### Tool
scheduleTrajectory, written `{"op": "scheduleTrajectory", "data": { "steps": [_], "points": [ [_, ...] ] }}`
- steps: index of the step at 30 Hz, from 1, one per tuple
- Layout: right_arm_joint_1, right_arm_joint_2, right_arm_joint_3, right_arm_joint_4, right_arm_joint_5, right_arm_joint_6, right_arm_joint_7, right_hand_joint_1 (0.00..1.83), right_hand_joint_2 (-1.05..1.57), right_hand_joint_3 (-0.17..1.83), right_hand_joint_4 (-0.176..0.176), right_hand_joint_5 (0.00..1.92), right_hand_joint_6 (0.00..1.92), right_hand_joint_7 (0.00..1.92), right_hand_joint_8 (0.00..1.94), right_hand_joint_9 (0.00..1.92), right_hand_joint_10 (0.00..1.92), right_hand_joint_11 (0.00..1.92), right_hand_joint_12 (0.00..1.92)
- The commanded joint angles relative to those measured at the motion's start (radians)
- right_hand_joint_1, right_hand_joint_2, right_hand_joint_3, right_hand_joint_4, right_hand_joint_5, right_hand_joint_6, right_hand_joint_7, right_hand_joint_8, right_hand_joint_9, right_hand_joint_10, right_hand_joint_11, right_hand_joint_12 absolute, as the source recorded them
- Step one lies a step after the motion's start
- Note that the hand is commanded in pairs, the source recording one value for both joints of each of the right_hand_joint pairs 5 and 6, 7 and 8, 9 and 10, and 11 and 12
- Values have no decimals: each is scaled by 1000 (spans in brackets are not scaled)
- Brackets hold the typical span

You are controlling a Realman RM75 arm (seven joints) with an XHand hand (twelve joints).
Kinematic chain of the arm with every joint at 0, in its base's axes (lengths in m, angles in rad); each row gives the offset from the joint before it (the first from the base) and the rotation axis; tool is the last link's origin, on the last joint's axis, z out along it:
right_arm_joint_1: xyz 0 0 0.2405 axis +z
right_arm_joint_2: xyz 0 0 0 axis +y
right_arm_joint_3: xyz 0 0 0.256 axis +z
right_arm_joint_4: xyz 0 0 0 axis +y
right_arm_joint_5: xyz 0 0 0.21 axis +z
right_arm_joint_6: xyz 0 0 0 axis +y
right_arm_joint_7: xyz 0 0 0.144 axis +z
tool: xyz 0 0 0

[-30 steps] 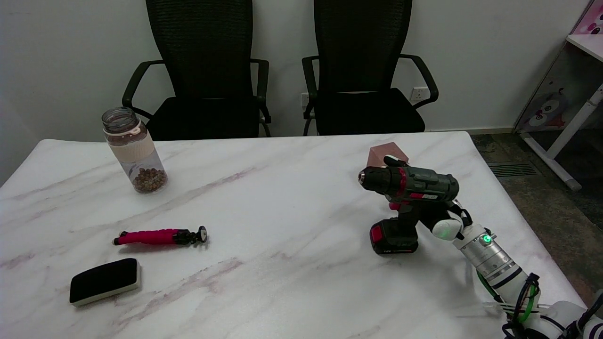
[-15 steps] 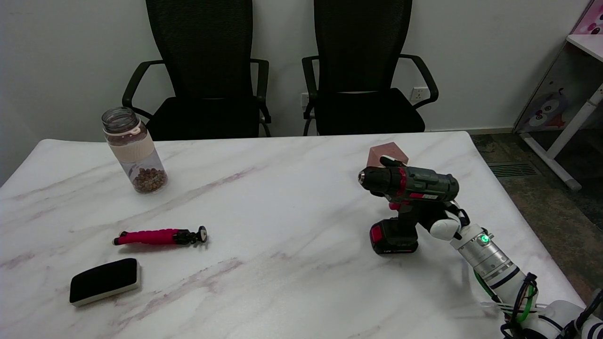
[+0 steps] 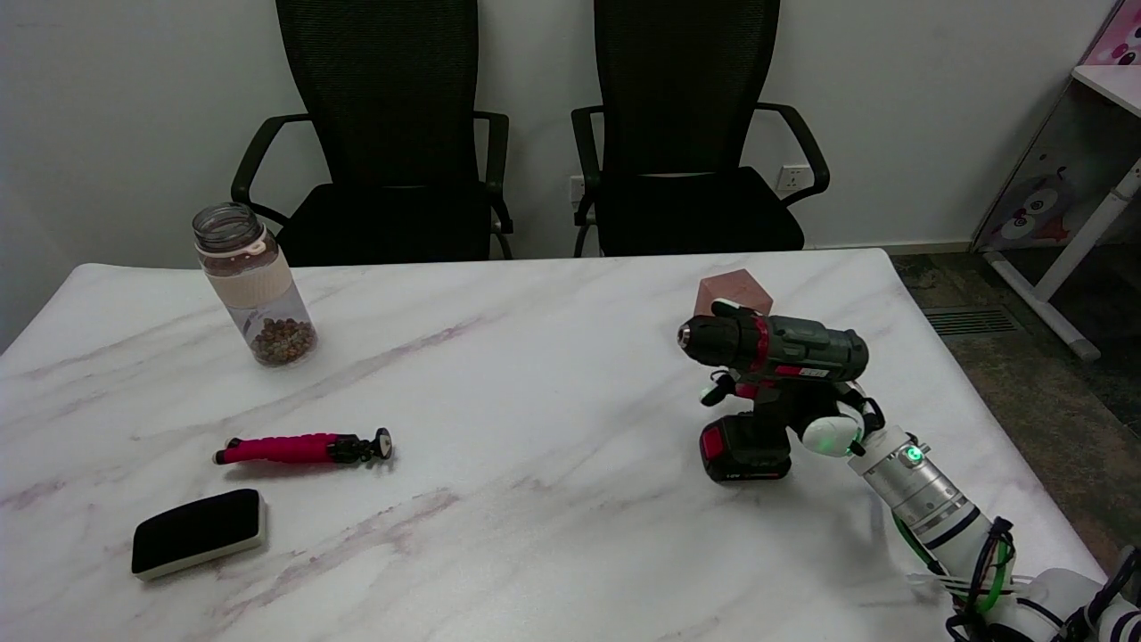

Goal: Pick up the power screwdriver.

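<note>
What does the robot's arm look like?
The right arm is a silver and white tube with black rings and a small glowing green light. Green and black cables loop around it lower down. Its hand is black and white.

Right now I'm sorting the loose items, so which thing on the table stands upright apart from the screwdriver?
The clear jar with brown beads, at the far left. The pink mini tripod and the black eraser both lie flat.

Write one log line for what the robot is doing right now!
right hand: still mostly open around power screwdriver handle | screwdriver: upright, battery base on table | lift: not yet
</note>
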Motion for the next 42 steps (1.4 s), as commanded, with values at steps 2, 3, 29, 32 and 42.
{"op": "scheduleTrajectory", "data": {
  "steps": [2, 3, 29, 32, 42],
  "points": [
    [0, 0, -2, -2, -16, 7, 9, 1046, -260, 859, 176, 353, 353, 353, 353, 655, 655, 978, 978],
    [0, 0, -2, -2, -16, 8, 9, 1065, -225, 904, 176, 366, 366, 366, 366, 691, 691, 979, 979],
    [17, 3, -2, -2, -57, 39, 9, 1124, 124, 1173, 176, 587, 587, 587, 587, 1344, 1344, 1805, 1805],
    [19, 3, -2, -4, -57, 50, 9, 1132, 95, 1132, 176, 595, 595, 595, 595, 1388, 1388, 1847, 1847],
    [44, 5, -9, -13, -57, 77, 9, 1082, 20, 1190, 176, 684, 684, 684, 684, 1481, 1481, 1920, 1920]
  ]
}}
